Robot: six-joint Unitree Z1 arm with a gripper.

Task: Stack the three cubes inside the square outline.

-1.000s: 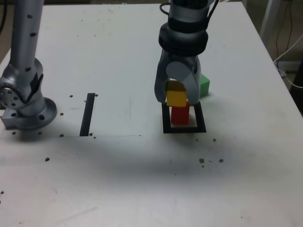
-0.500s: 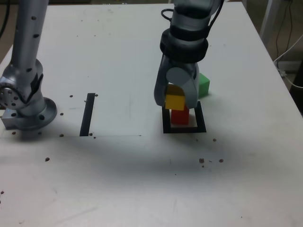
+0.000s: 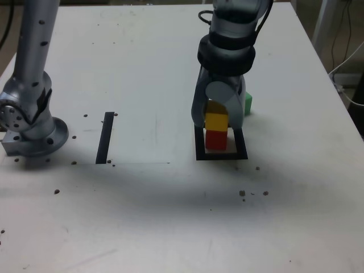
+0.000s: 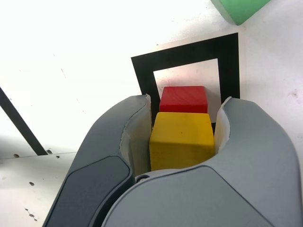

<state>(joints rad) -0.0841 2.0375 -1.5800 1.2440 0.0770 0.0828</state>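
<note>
on the desk (image 3: 153,210), a straight black strip (image 3: 105,137) is lying between the arm's base (image 3: 37,133) and the square outline (image 3: 241,149), well apart from the outline and on its left in the exterior view. small dark marks are dotting the desk around the strip and in front of the outline. a thin pale cable (image 3: 348,91) is hanging past the desk's edge at the exterior view's right, and a dark cable is looping beside the upper arm.

the green cube (image 4: 240,8) is resting on the desk just outside the outline, near its corner; in the exterior view it is showing behind the end effector (image 3: 218,120), on the right, partly hidden by it. the wrist view is cutting off part of it.

the red cube (image 3: 216,140) is sitting inside the outline, on the white centre, low beneath the end effector. the yellow cube (image 3: 216,121) is staying within the end effector's grip, pinched between the two fingers (image 4: 137,139), which are pressing on its opposite sides. in the exterior view it is appearing directly above the red cube, their faces meeting edge to edge. the wrist view is showing the red cube jutting out past one side of the yellow one; whether the two are touching cannot be told.
</note>
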